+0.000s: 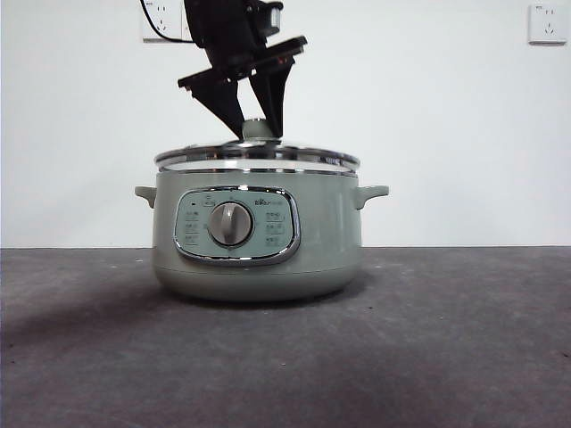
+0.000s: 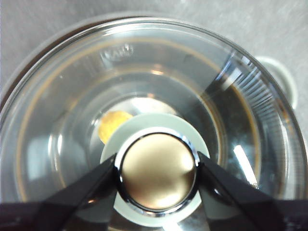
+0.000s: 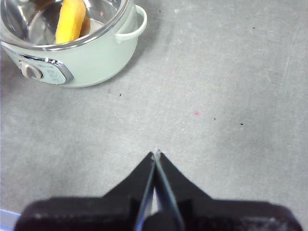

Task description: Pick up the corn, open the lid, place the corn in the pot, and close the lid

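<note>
Glass lid [image 1: 257, 157] hangs just above pot [image 1: 257, 236]; left gripper [image 2: 156, 173] jaws clench its knob [image 1: 256, 129], corn [image 3: 70, 20] lies below inside. Risk: off-centre release leaves lid tilted. Right gripper [image 3: 156, 155] closed, empty, over the worktop [image 3: 216, 96].

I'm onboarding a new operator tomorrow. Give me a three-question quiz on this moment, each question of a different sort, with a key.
1. True or false: the corn lies inside the pot.
2. Which gripper is at the lid's knob? A) left B) right C) neither
3. Fill in: the right gripper hangs over bare table, away from the pot, with its jaws ____.

Key:
1. True. It shows yellow through the glass lid.
2. A. The left gripper has one jaw on each side of the knob.
3. Shut.
</note>
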You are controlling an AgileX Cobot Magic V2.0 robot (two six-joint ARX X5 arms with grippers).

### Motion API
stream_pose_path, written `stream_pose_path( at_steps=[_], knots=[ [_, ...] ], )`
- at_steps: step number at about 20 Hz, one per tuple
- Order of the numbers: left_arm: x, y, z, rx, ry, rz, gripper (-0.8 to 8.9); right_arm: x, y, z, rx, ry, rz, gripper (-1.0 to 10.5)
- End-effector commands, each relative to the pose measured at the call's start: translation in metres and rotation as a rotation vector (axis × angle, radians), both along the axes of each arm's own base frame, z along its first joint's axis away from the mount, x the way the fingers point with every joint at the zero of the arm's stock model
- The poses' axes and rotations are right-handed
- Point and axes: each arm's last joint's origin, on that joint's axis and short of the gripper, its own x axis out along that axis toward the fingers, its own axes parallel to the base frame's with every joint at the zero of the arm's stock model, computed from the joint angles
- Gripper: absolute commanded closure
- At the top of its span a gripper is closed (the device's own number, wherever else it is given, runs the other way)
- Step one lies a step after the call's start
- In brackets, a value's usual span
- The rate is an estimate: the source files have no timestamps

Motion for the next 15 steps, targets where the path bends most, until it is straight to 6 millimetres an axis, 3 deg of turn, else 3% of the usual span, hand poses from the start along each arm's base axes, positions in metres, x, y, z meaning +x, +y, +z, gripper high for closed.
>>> stream_pose_path(
  at_steps=[1,15],
  knots=[
    [0.004,-0.004,-0.008,0.026,-0.004,0.023,8.26,0.0,0.0,-0.003,-0.001,0.009,-0.014,9.5],
    [0.004,-0.011,-0.019,0.036,0.042,-0.019,8.26,0.0,0.0,-0.002,-0.003,0.006,-0.015,9.5]
  ],
)
